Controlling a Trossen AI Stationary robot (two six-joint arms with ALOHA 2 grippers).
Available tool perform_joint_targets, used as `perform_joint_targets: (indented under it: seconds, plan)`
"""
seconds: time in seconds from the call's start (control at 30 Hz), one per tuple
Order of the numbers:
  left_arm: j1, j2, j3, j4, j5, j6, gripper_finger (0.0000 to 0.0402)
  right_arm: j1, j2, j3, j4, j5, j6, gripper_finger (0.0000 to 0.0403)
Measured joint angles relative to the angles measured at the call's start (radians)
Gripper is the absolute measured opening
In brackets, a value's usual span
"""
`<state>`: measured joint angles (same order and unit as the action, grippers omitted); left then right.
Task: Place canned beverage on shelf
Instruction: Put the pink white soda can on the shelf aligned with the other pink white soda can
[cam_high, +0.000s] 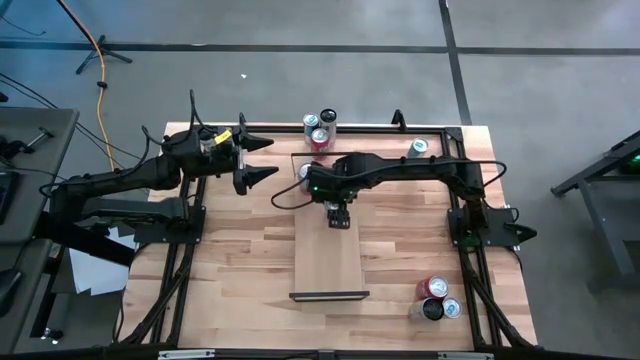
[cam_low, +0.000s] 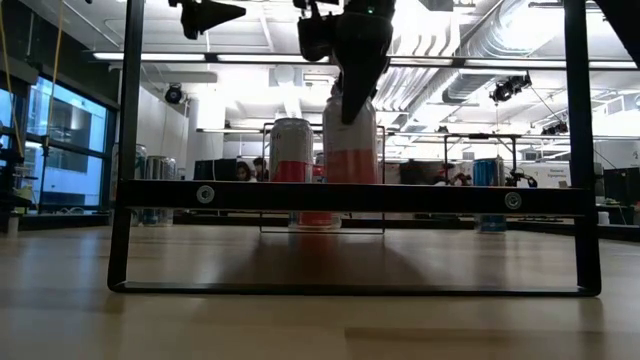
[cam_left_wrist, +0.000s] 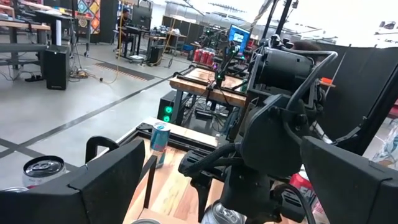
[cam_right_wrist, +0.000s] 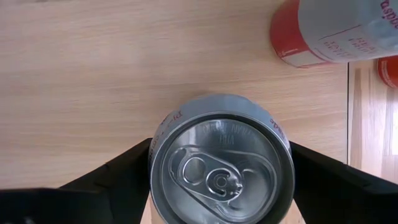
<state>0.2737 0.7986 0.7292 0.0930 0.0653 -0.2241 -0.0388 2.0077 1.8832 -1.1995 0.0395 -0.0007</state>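
The butcher-block tabletop sits inside a black frame, on a grey concrete floor crossed by dark lines, with an orange cable trailing off to one side. Down the table's middle runs the shelf, a long pale plank with a black rail at its near end. The right gripper hangs over the far part of the shelf with its fingers on either side of a silver-topped can, which stands upright on the plank; the fingers lie close against the can's wall, though whether they press it or stand just off it I cannot tell. Another red-and-white can stands just beyond it. The left gripper waits above the table's far left, jaws spread wide and empty. Loose cans cluster at the near right corner and just inside the far edge. Behind is a bright workshop with ceiling ducts, strip lights and tall windows.
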Motion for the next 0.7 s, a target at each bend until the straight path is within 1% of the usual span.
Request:
perform_joint_targets:
  seconds: [0.23,0.43,0.53,0.7]
  plan:
    - [0.000,0.000,0.000,0.001,0.001,0.000,0.0390,0.000,0.001,0.000,0.000,-0.003,0.003,0.0321]
    - [0.000,0.000,0.000,0.001,0.001,0.000,0.0390,0.000,0.001,0.000,-0.002,-0.011,0.098,0.0323]
    - [0.000,0.000,0.000,0.001,0.001,0.000,0.0390,0.000,0.001,0.000,-0.006,-0.041,0.090,0.0323]
    - [0.000,0.000,0.000,0.002,0.003,0.000,0.0390,0.000,0.001,0.000,-0.006,-0.044,0.088,0.0323]
